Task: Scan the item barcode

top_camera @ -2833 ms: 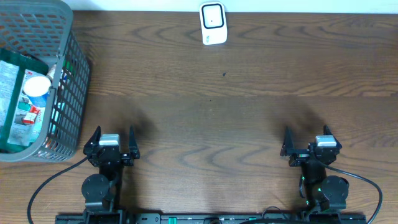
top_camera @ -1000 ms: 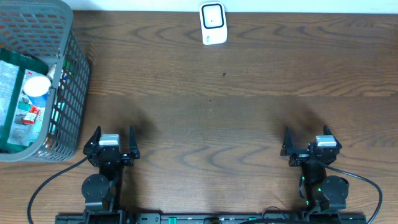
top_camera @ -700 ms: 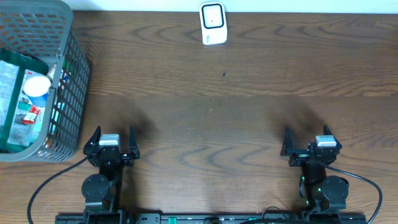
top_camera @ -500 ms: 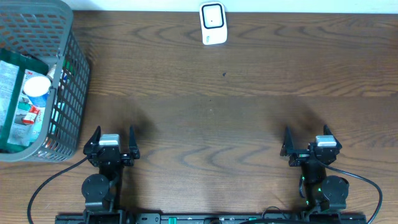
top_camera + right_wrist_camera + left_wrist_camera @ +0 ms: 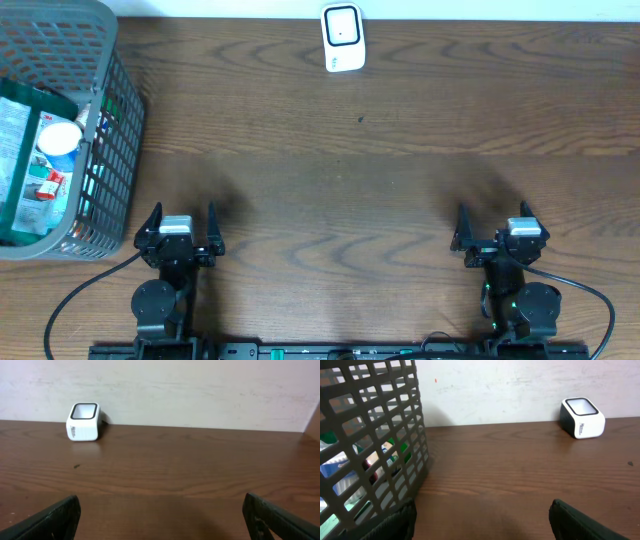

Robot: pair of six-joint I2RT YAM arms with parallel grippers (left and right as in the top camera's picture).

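Note:
A white barcode scanner (image 5: 342,37) stands at the table's far edge; it also shows in the left wrist view (image 5: 582,418) and the right wrist view (image 5: 84,422). Several packaged items (image 5: 40,160) lie inside the grey basket (image 5: 115,150) at the far left, seen through its mesh (image 5: 375,455). No barcode is legible. My left gripper (image 5: 180,222) sits open at the near left, just right of the basket, with nothing between its fingers (image 5: 395,522). My right gripper (image 5: 492,222) is open and empty at the near right, its fingers (image 5: 277,517) wide apart.
Dark wooden table (image 5: 340,180) spreads between the grippers and the scanner. A pale wall (image 5: 175,390) rises behind the table's far edge. Cables run along the near edge by both arm bases.

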